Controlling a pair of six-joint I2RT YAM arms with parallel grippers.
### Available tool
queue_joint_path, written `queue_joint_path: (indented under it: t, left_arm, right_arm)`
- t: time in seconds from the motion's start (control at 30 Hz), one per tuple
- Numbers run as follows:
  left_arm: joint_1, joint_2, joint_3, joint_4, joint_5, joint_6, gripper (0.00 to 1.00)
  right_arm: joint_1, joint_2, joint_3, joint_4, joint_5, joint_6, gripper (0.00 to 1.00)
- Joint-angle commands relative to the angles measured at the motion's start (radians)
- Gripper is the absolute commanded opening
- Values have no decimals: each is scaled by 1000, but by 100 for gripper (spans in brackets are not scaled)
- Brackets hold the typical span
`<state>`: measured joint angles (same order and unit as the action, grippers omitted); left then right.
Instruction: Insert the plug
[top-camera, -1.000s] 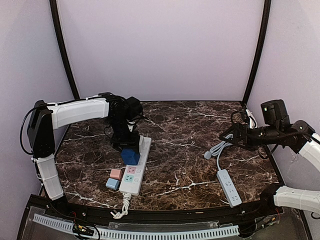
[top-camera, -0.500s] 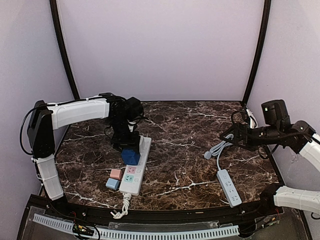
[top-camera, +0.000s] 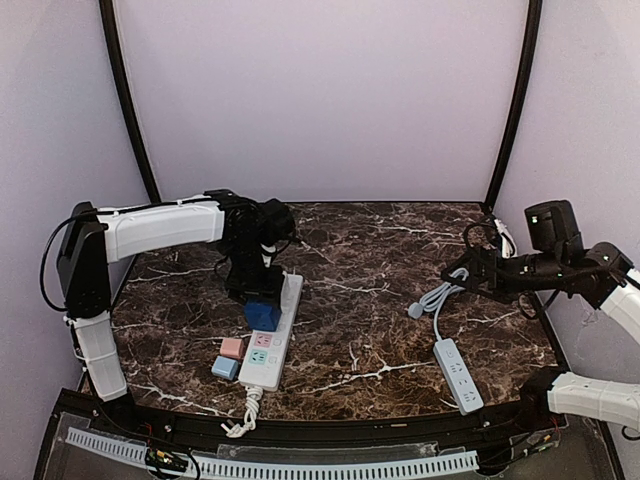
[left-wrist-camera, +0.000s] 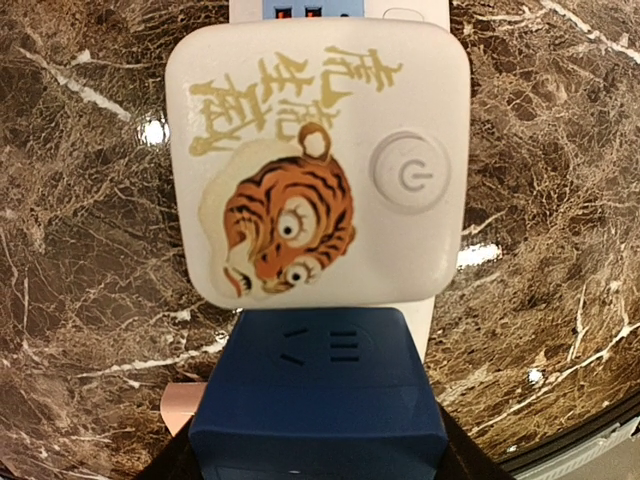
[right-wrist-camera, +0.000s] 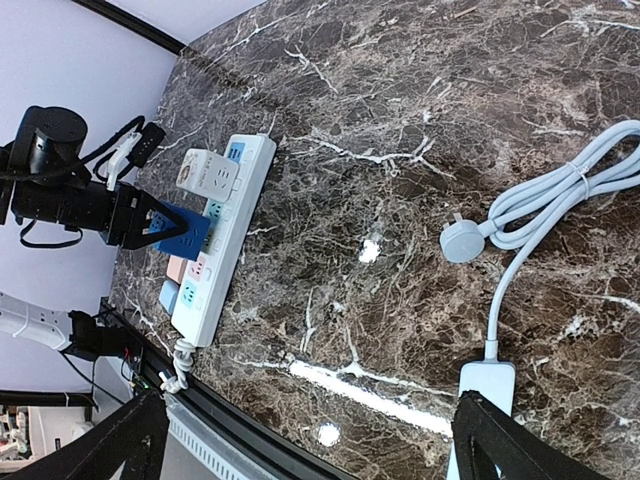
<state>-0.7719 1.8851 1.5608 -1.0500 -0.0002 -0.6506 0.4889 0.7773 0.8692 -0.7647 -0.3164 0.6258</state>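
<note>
Movement since a second ago is negligible. The left gripper has stayed in place, and so has the right gripper. The plugs, strips and blocks lie where they were.

At the near left, a pale blue block (top-camera: 225, 367) and a pink block (top-camera: 232, 347), both small, matte and square with rounded corners, sit just left of the white power strip (top-camera: 262, 365). The strip is a long, smooth plastic bar running near to far, with its corded end toward the near edge.

Farther along it, the blue plug (top-camera: 262, 314), a boxy matte cube with a socket outline moulded into its top, sits over the strip. The left gripper (top-camera: 258, 298) pinches it from both sides. I cannot tell whether its pins are fully seated. Just beyond it, apparently touching, stands a glossy white adapter (left-wrist-camera: 318, 165). It is a rounded square carrying a tiger picture, gold characters and a round power button.

At the near right lies a second power strip (top-camera: 458, 374), slim and white. Its grey cord (top-camera: 440, 295) loops far to a round plug (top-camera: 416, 311) lying flat.

The right gripper (top-camera: 456, 272) hangs above that cord with its jaws spread wide, holding nothing.

The table (top-camera: 380, 250) is dark brown polished marble with white veins, backed by plain lilac walls (top-camera: 320, 100).
</note>
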Motion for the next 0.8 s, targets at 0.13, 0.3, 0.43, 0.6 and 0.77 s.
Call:
queue_joint_path:
  t: [0.13,0.3,0.43,0.6,0.77]
  left_arm:
    - [-19,26,18,-34,-100,-18,1]
    - [-29,24,-3,-31,-101,-21,1]
    - [-48,26,-26,-14,-99,-38,1]
    - [-62,26,-45,-2,-113,-73,1]
    - [-67,24,-66,-2,-137,-114,1]
  right_arm:
    - [-5,-19,-11,-6,11,-3,99]
    - [-4,-23,-15,-13,10,-4,98]
    - [-4,-27,-18,-14,8,-3,99]
    - [-5,-27,-14,-22,7,-4,99]
    - [-4,-28,-13,-35,9,-9,99]
